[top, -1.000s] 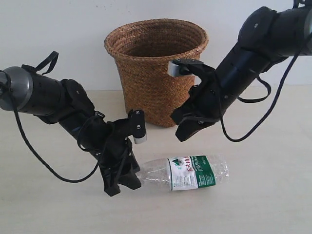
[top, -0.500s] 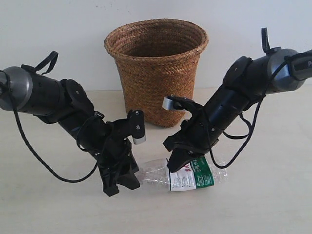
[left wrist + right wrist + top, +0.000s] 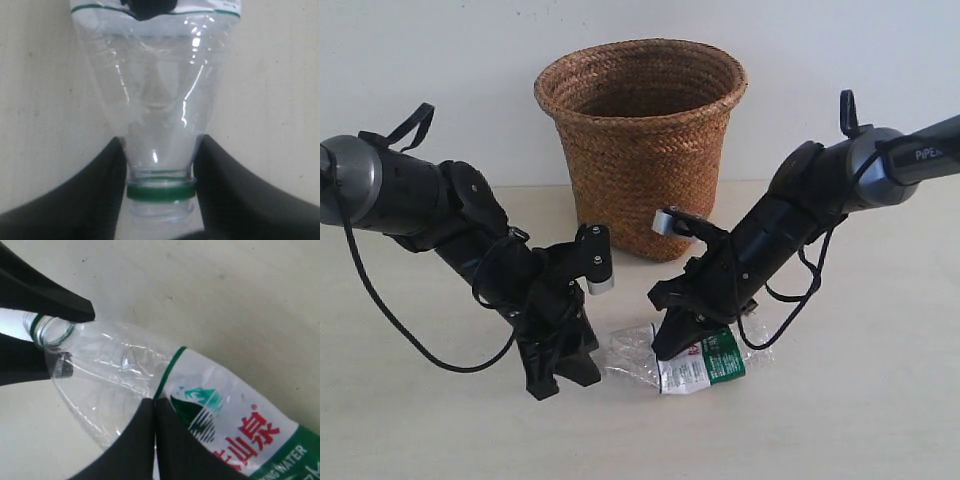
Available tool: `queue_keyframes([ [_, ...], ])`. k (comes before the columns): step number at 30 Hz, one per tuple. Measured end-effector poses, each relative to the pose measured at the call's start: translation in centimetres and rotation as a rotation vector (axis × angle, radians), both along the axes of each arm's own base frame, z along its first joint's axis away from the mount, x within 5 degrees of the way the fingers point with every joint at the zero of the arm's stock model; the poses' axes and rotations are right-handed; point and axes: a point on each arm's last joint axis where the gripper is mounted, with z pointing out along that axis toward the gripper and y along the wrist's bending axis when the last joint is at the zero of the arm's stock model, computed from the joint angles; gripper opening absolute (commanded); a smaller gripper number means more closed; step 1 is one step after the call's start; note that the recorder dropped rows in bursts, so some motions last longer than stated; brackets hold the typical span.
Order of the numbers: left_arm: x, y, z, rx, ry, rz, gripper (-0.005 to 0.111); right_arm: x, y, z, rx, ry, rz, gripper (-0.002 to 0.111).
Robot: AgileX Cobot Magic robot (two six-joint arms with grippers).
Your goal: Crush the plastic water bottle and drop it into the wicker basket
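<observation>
The clear plastic water bottle lies crumpled on the table in front of the wicker basket, its white-and-green label buckled. My left gripper is shut on the bottle's neck, one black finger on each side just above the green ring. My right gripper is shut, its two fingers pressed together, and its tips bear down on the bottle at the label's edge. The label shows red characters. No cap shows on the bottle's mouth.
The basket stands upright behind both arms, close to the right arm's wrist camera. Black cables hang from both arms. Pale tabletop stretches out in front and to the right. A white wall is behind.
My right gripper has come down from beside the basket onto the bottle's middle. The bottle has collapsed and become shorter. The left gripper has stayed on the neck, shifting only slightly.
</observation>
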Motion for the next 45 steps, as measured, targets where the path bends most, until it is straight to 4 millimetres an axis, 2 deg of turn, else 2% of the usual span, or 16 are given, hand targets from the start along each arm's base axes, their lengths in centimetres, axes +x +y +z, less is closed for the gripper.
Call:
queue_keyframes([
  [5,0.0,0.1,0.0,0.003,-0.002,-0.002,0.004,0.4,0.0,-0.4,-0.017,0.041,-0.006,0.0],
  [13,0.0,0.0,0.0,-0.001,-0.001,0.0,0.004,0.4,0.1,-0.6,-0.144,0.098,-0.065,0.0],
  [21,0.0,0.0,0.0,-0.005,0.006,0.0,0.004,0.7,0.2,0.2,-0.138,0.097,-0.045,0.0],
  [27,-0.2,-0.3,0.1,-0.019,0.022,0.003,0.004,0.5,-0.4,3.1,-0.139,0.009,0.039,0.0],
  [34,-0.3,-0.3,0.0,-0.016,0.03,-0.004,0.004,0.8,-3.5,9.1,-0.053,-0.109,0.044,0.0],
  [38,-0.3,-0.3,0.0,-0.015,0.032,-0.006,0.004,0.7,-5.1,11.6,-0.005,-0.148,0.036,0.0],
  [41,-0.3,-0.3,0.0,-0.015,0.032,-0.006,0.004,1.1,-6.7,12.2,-0.002,-0.164,-0.001,0.0],
  [45,-0.3,-0.3,0.0,-0.015,0.032,-0.006,0.004,0.4,-7.9,11.0,-0.003,-0.117,-0.023,0.0],
])
